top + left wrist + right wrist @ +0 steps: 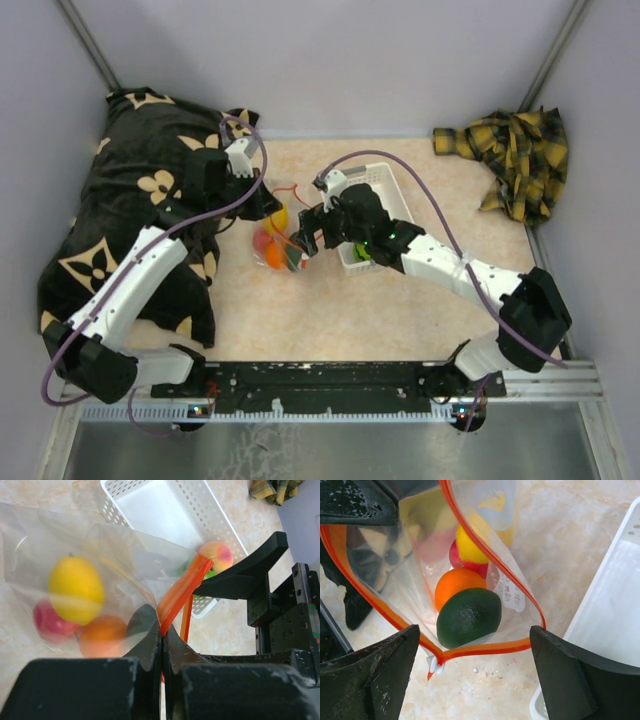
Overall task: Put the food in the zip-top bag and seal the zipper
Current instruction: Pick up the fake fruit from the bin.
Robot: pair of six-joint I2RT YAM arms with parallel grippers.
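The zip-top bag (277,243) sits left of the middle of the tabletop (400,320), close to the black patterned cushion (130,200) that covers the left edge. We take the bag for thin, crinkly, slippery film. It is light in itself but weighted by the lemon (75,587), apple (49,622), orange (102,636) and avocado (469,616) inside, so it should sag and swing from wherever it is held.

The stiffer zipper (485,649) is the place to hold. The left gripper (162,632) is clamped tight on that strip at one end. The right gripper (474,635) is spread wide with the gaping mouth between its fingers, gripping nothing.

The toy fruits look hard, smooth and apt to roll. The peach (218,555) and a green piece beside it, probably the lime (213,574), lie in the white basket (160,510) just right of the bag. Open room lies toward the near edge; the plaid cloth (515,160) fills the far right corner.
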